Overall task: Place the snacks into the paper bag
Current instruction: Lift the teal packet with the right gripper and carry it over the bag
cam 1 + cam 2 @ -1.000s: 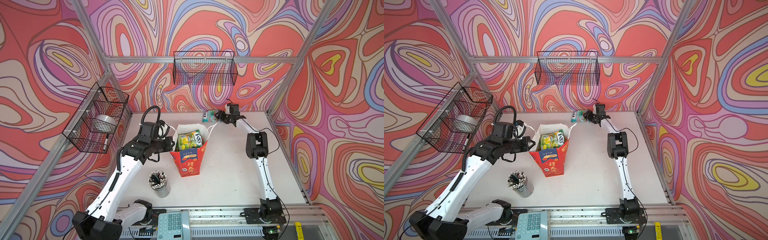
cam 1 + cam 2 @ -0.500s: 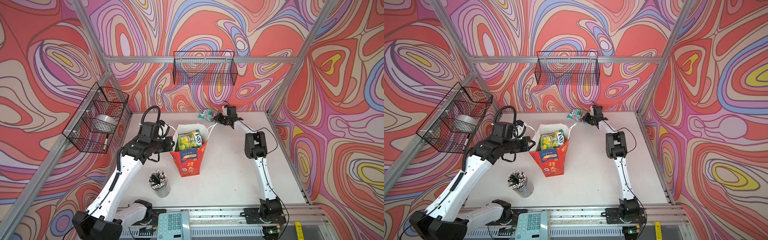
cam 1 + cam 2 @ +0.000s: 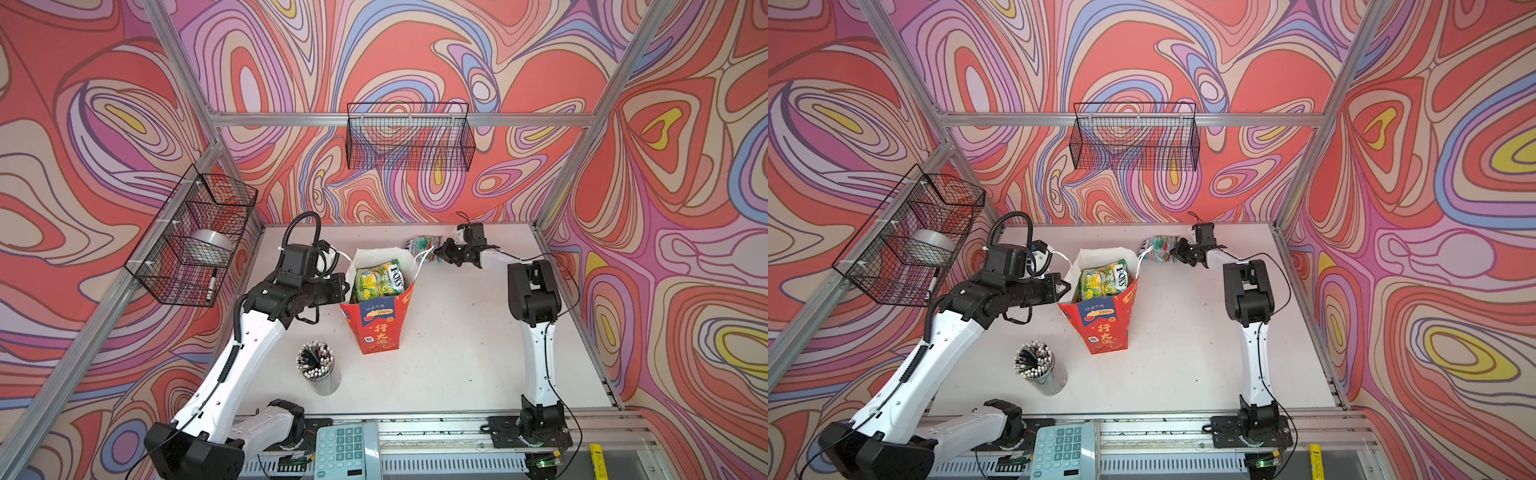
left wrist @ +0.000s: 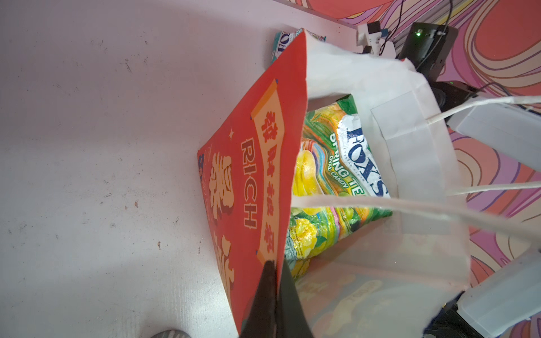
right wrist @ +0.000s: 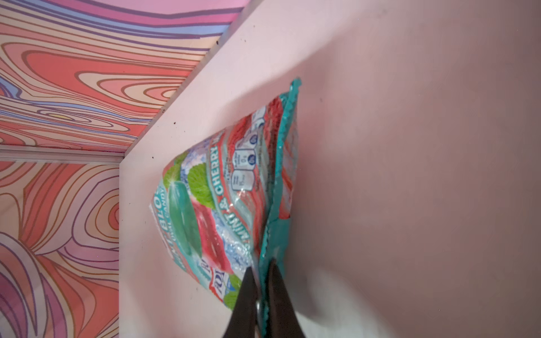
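Over white tabletop (image 3: 457, 353), left pincer (image 4: 275, 264) clamps paper bag (image 3: 380, 328), right pincer (image 5: 260, 263) pinches teal pouch (image 5: 216, 204).

The left gripper (image 4: 277, 263) is pinching the red paper bag's (image 4: 257, 164) rim. A green candy pouch (image 4: 330, 175) is lying inside, a white cord handle (image 4: 409, 208) is crossing it, and a second pouch (image 4: 282, 44) is peeking out behind.

paper bag (image 4: 257, 187): matt paper, cord handles
snacks (image 5: 222, 204): glossy crinkled plastic film
wire baskets (image 3: 409, 141): black metal
bench (image 3: 449, 353): matt, scuffed
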`<state>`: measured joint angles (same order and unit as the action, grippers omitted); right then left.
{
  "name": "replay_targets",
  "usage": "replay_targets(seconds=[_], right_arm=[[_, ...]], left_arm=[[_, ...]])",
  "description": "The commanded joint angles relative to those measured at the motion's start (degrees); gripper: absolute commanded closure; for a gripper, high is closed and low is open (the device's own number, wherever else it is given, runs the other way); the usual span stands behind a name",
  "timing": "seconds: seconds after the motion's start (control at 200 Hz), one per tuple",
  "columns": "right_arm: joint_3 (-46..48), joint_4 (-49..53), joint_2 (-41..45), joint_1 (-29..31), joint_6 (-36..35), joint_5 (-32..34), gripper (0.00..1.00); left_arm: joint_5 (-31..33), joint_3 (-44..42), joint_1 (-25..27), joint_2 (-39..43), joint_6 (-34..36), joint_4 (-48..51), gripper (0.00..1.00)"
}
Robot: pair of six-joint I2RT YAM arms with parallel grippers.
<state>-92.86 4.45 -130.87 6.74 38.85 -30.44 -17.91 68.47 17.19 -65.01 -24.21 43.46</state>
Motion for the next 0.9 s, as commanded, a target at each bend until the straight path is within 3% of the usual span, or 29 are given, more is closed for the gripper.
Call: replay_targets(seconds=[0.0,0.165,0.466,0.686,0.897], right_arm=[[6.1,-5.14,9.58,-1.55,2.33,-1.17,1.0],[17.96,-10.74,20.47,-2.87,6.25,-1.48,1.0],[27.99,-8.08,40.07,-3.41,7.62,1.34,1.0],[27.29,-0.72,54.61,-3.48,6.77,3.17,1.0],[20.81,8.33,63.6,-3.43,5.2,1.54,1.0]], left_arm=[[-0.81,0.51,-0.13,0.65,0.12,-1.62,1.0],[-0.46,0.53,-0.2,0.55,0.22,-1.5,1.0],[-0.5,0.52,-0.2,0.19,0.22,-1.42,1.0],[-0.77,0.53,-0.17,0.22,0.26,-1.54,1.0],[-1.38,0.44,-0.22,0.39,0.03,-1.69,1.0]])
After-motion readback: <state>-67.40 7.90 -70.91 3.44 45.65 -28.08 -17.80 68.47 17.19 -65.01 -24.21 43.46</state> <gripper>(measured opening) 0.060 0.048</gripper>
